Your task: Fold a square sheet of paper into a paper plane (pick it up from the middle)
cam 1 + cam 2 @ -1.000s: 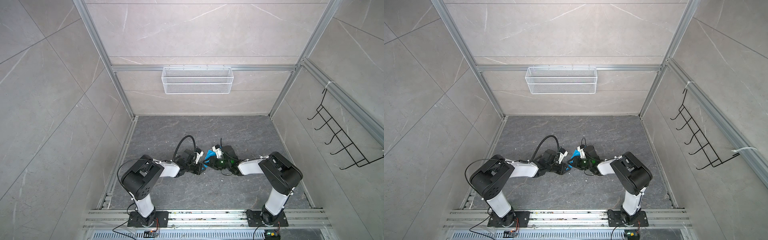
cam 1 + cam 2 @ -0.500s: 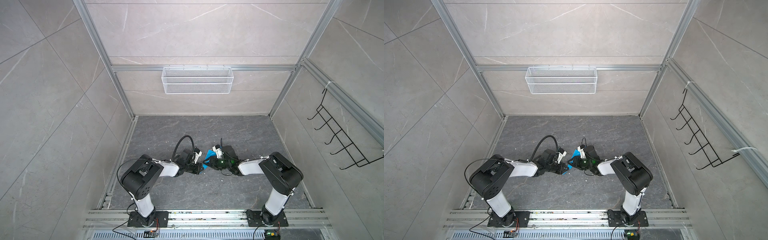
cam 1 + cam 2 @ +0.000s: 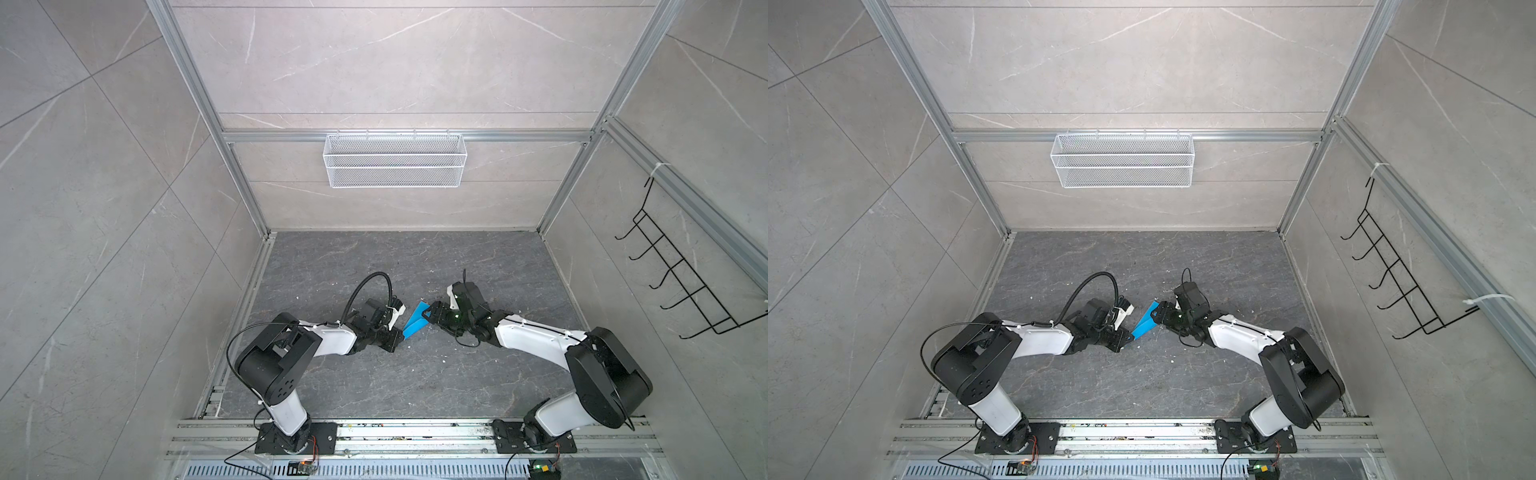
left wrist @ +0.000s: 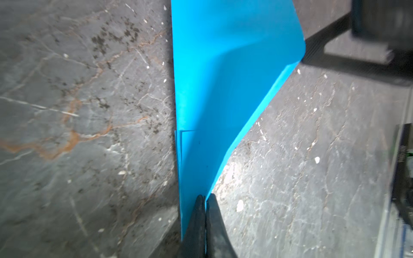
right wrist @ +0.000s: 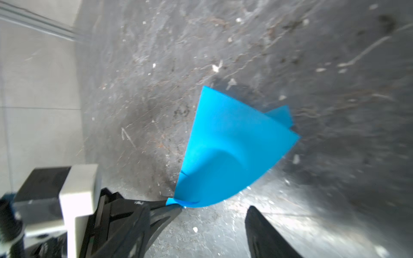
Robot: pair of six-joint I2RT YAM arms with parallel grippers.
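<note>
The square sheet of paper (image 3: 415, 324) (image 3: 1145, 324) is bright blue and folded into a narrow tapering shape like a paper plane. It lies on the dark stone floor between both arms. My left gripper (image 3: 400, 334) (image 3: 1128, 338) (image 4: 205, 198) is shut on its pointed end. The wider end (image 4: 223, 55) curls up and fans out. In the right wrist view the paper (image 5: 223, 152) stands clear of my right gripper (image 3: 432, 320) (image 3: 1160, 318) (image 5: 214, 223), which is open beside the wide end and holds nothing. Both of its fingertips (image 5: 257, 223) show.
A white wire basket (image 3: 395, 160) hangs on the back wall. A black hook rack (image 3: 681, 282) is on the right wall. Small white scraps (image 4: 240, 205) dot the floor. The left wrist's white camera block (image 5: 78, 196) sits close to my right gripper. An aluminium rail (image 3: 415, 432) runs along the front.
My right gripper's jaws have opened wide and let go of the paper's wide end. My left gripper has closed fully on the pointed end. My left arm has stayed nearly in place, but my right gripper has risen and moved sideways.
</note>
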